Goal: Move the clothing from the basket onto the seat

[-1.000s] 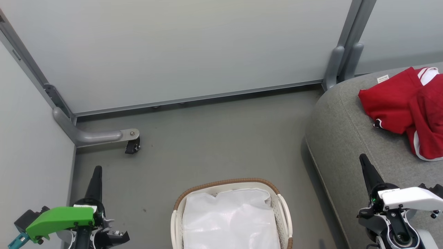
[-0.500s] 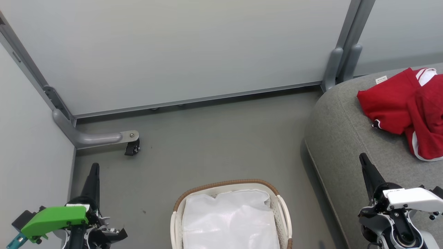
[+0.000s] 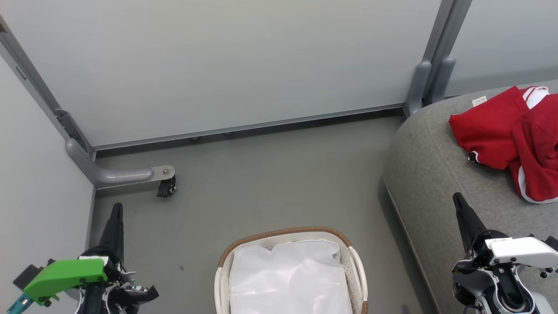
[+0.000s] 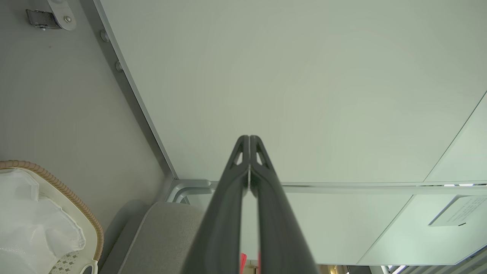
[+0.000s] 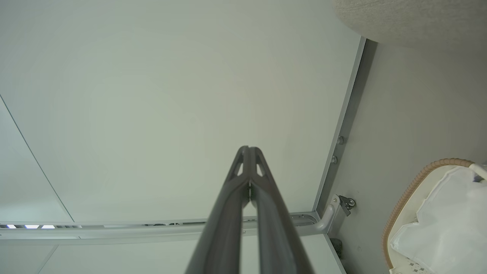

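**Basket holds no red; both jerseys lie on the grey seat**

Nearest the camera, the left tool (image 3: 117, 208) and the right tool (image 3: 456, 198) point up the picture. Each has its two dark fingers pressed together and grasps nothing; both wrist views show the tips meeting.

Between them, on the floor (image 3: 270, 183), stands the basket (image 3: 285, 231), its brown woven rim around a crumpled white liner cloth (image 3: 290, 279). No red shows inside it, though its near end is cut off by the picture's edge.

To the right, well apart from the basket, is the seat (image 3: 436, 183). The clothing (image 3: 501, 135), red with white trim, lies heaped toward the seat's far edge, in from its rounded far-left corner. It runs out of the picture on the right.

Judging from this, the move looks finished, or nearly so.

A small white label (image 3: 479, 100) sits at the seat's far edge, just beside the clothing; its print is too small to read. In the left wrist view, a printed sheet (image 4: 456, 211) on a far wall panel is also illegible. No jersey numerals can be made out.
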{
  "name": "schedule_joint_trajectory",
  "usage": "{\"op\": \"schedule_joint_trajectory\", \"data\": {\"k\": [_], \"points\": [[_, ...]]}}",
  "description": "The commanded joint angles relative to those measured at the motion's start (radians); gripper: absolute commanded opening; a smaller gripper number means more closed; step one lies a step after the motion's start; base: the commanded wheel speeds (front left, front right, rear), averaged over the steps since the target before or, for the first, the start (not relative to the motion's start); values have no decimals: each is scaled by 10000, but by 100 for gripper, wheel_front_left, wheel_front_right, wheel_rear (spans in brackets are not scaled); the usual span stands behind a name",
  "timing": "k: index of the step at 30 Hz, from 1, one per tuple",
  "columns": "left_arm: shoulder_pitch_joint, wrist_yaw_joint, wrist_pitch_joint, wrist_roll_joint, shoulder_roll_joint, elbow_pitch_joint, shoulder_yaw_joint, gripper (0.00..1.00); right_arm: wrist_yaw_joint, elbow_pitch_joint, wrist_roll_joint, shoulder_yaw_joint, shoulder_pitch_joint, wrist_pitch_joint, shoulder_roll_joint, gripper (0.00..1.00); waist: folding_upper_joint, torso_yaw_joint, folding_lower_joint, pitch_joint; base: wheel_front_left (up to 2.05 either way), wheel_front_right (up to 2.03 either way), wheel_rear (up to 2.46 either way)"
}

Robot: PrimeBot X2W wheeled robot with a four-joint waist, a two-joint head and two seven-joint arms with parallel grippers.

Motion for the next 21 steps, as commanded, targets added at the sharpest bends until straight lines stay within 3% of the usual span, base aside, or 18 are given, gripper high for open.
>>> {"op": "schedule_joint_trajectory", "data": {"k": [1,21], "points": [[-109,-58,35,-40,50,-19,32,0,-7,-39,33,-21,108,33,-63,0,0,0,0,0,0,0,0],[-109,-56,41,-31,43,-19,37,0,-7,-39,34,-20,107,32,-62,0,0,0,0,0,0,0,0]]}}
